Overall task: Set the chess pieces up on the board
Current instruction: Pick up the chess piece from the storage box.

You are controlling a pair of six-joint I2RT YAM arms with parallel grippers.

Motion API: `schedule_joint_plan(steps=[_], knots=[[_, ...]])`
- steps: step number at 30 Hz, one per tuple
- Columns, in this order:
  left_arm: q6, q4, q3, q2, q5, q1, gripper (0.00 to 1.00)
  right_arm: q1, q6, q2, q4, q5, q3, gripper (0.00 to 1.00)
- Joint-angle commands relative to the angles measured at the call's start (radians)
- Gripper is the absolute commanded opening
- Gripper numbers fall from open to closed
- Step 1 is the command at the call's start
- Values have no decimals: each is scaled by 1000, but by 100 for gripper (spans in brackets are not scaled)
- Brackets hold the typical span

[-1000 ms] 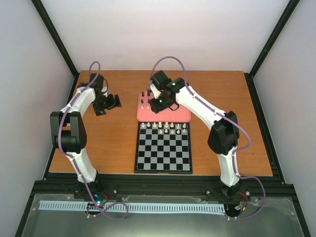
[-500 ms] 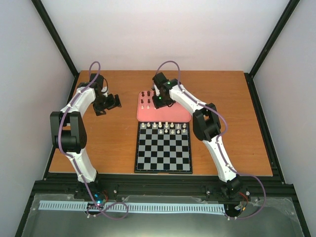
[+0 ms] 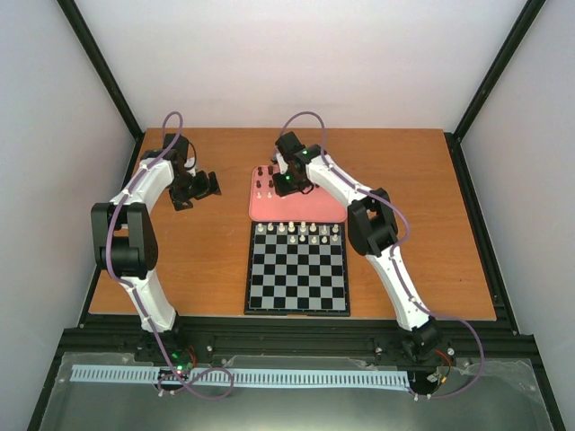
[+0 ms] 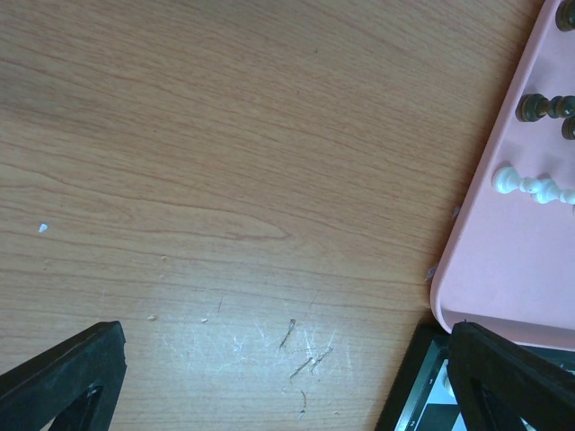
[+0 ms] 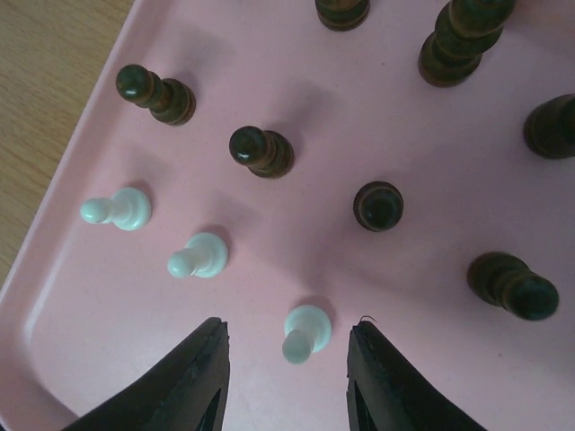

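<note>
I'm hanging my R gripper [image 5: 287, 334] low over the tray [image 5: 54, 296]. The jaws are standing part-open and straddling a white pawn [image 5: 303, 330] at bottom centre of the R wrist view. Pink is showing on both sides of that pawn, so the fingers [image 5: 202, 382] aren't touching it and I'm gripping nothing.

Two more white pawns [image 5: 198, 258] are standing to its upper left, stepping out toward the tray's left rim. Dark pieces [image 5: 260, 150] are standing across the top and right of that frame, all upright and apart from each other.

In the top view the R gripper is sitting just left of centre-frame, over the tray's upper-left part where the leftover pieces are clustering. The board [image 3: 296, 278] is lying just below the tray, centre-frame. White pieces [image 3: 304, 228] are lining its top edge, w/ a few in the next row down; they're too small to tell which types.

I'm holding my L gripper [image 4: 286, 346] at upper left of the top view, well apart from the tray. In the L wrist view its jaws are standing wide, w/ the table [image 4: 225, 135] and the board's corner showing between them. The tray's rim is running down the right side of that frame, and the board's corner is poking in at bottom right.
</note>
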Motion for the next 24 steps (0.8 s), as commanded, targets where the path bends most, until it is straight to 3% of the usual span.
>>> schedule_joint_plan(steps=[1,11,17,24], knots=[[0,7,13,4,0,-2,100,3,6,43,2,-16,41,36],[0,5,16,6,3,-1,100,3,10,58,-2,-3,52,25],[1,5,15,5,3,-1,100,3,8,59,-13,6,58,10],[1,5,18,5,4,-2,100,5,-6,-9,-49,2,43,5]])
